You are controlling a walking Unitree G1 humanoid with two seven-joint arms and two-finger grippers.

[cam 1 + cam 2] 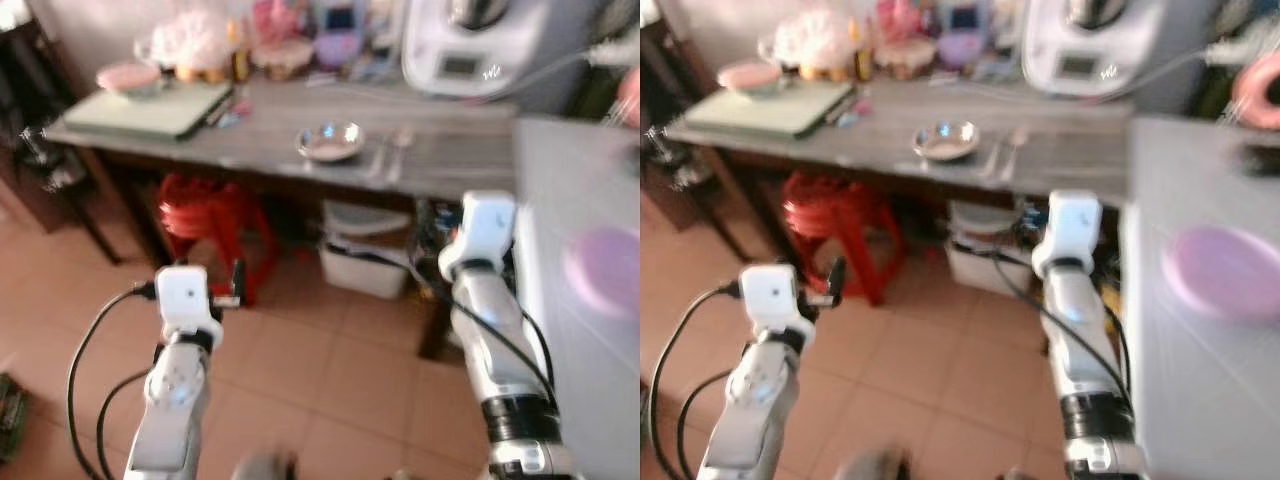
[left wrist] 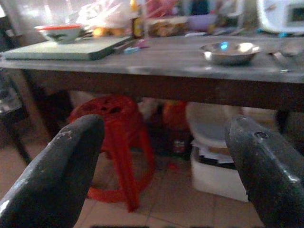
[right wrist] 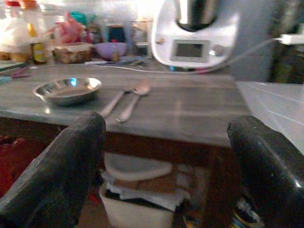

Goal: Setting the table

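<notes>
A shiny metal bowl (image 1: 330, 141) sits on the grey wooden table (image 1: 450, 160), with a spoon and a fork (image 3: 128, 100) lying just to its right. A pink plate (image 1: 1225, 268) lies on the white surface at the right. Both arms are raised in front of the table, short of its edge. My left gripper (image 2: 164, 166) is open with nothing between its fingers, facing the red stool under the table. My right gripper (image 3: 166, 161) is open and empty too, facing the table edge near the cutlery.
A green board (image 1: 150, 110) with a pink bowl (image 1: 130, 77) lies at the table's left end. Bottles, bags and a white kitchen machine (image 1: 470, 45) line the back. Under the table stand a red stool (image 1: 210, 215) and a white bin (image 1: 365, 250). Tiled floor lies ahead.
</notes>
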